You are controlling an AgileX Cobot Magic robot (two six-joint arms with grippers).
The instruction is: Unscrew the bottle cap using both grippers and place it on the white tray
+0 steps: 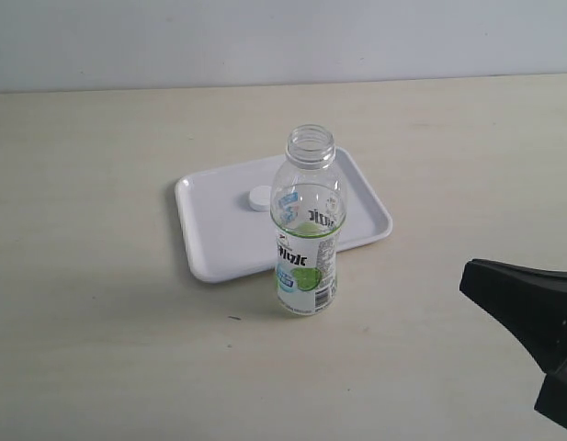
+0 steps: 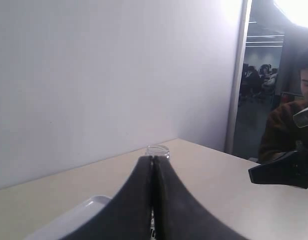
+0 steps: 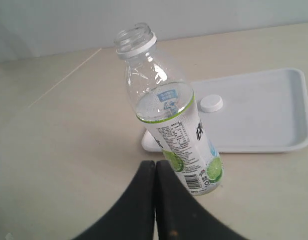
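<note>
You're in an office/lab space, prob. shared. White partition wall (image 2: 94, 75) behind a pale tabletop (image 1: 99, 349); seated people (image 2: 256, 80) in bg under a ceiling light (image 2: 298, 7).

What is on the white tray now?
Only the bottle cap lies on the white tray. The bottle stands on the table in front, covering part of the tray behind it.

bottle (image 1: 306, 230) upright on the desk (image 1: 99, 322), planted right at the front edge of the tray (image 1: 219, 253), too close to say whether they touch. bottle cap (image 1: 259, 197) lies on the tray, behind the bottle and a little to its left. right tool (image 1: 469, 276) sits out at the front right, well apart from the bottle, tips toward it. over on the left wrist view, the left tool (image 2: 153, 159) has the bottle's neck just beyond its tips.
</note>
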